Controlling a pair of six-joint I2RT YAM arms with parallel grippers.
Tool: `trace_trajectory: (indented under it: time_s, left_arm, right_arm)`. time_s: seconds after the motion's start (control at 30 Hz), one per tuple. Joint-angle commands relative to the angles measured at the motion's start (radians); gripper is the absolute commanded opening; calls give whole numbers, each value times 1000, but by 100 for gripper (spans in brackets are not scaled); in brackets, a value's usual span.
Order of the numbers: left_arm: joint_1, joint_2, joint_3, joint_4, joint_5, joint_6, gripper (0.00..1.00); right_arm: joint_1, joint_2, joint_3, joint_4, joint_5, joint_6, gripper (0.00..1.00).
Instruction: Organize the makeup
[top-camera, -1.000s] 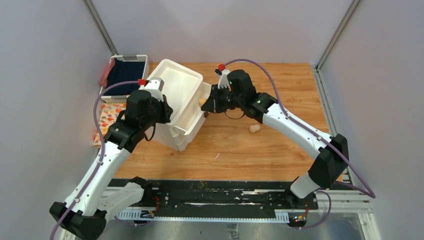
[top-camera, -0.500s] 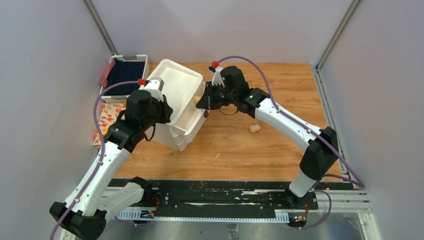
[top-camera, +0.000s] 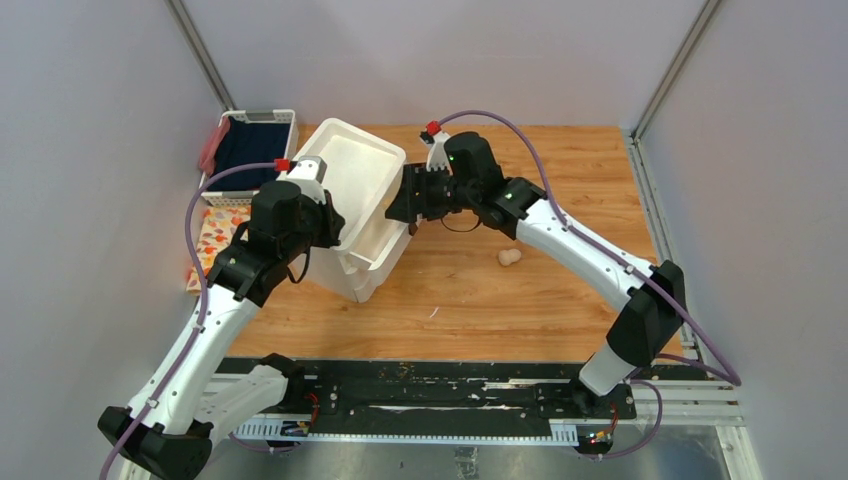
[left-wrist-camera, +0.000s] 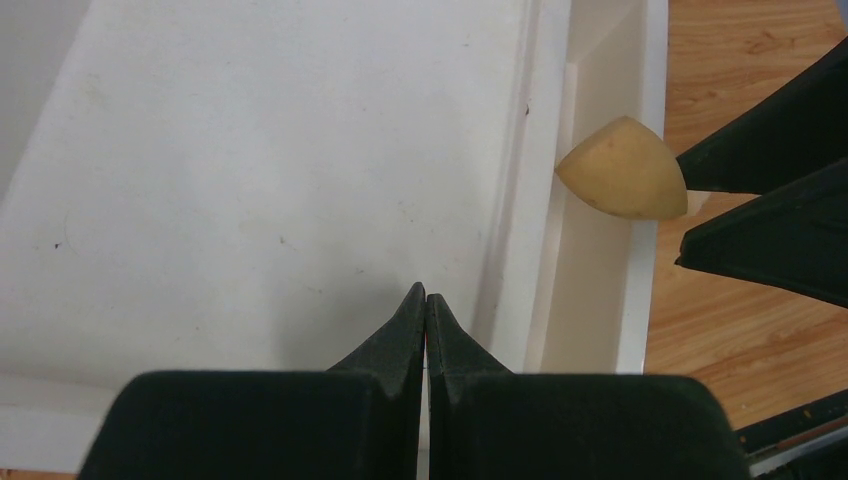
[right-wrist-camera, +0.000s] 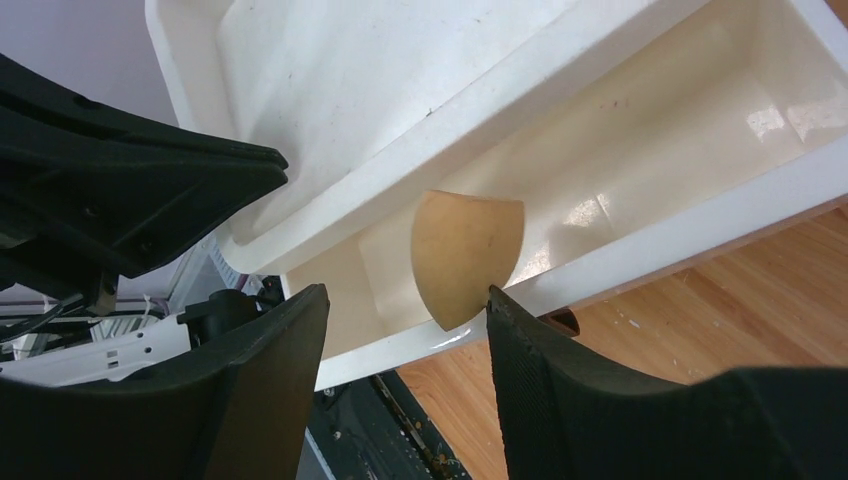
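Makeup sponges showed in two places: a beige wedge-shaped sponge (right-wrist-camera: 468, 255) sat between the spread fingers of the right hand (right-wrist-camera: 405, 295), over an open drawer (right-wrist-camera: 700, 130) of the white drawer box (top-camera: 355, 190), touching one finger while the other stood clear, so we read that hand as open. A gourd-shaped sponge (top-camera: 509, 257) lay on the wooden tabletop (top-camera: 560, 300), well apart from the box. We saw the left hand (left-wrist-camera: 425, 300) closed on nothing, tips pressed together above the box's white top.

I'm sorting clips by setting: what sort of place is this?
Probably a robot test cell: bare grey walls box in a wooden table, with robot arms bolted to a black rail.
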Motion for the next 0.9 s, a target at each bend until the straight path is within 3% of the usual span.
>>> trace_trajectory:
  time_s: [0.0, 0.27, 0.43, 0.57, 0.67, 0.87]
  left_arm:
    - [-7, -13, -3, -2, -3, 6, 0]
    - [-8, -12, -5, -2, 0, 3, 0]
    - [-7, -14, -4, -2, -1, 5, 0]
    - [-7, -8, -7, 8, 8, -1, 0]
    - [-7, -1, -11, 16, 24, -9, 0]
    - [-7, -3, -8, 18, 26, -8, 0]
  right_arm:
    - [10, -66, 4, -26, 45, -25, 64]
    - [10, -115, -22, -40, 108, -36, 64]
    - [1, -238, -114, -104, 359, -32, 62]
    - [-32, -292, -205, -247, 560, 24, 60]
    - [-46, -268, -209, -374, 673, 29, 59]
    - [-112, -159, -206, -468, 693, 24, 58]
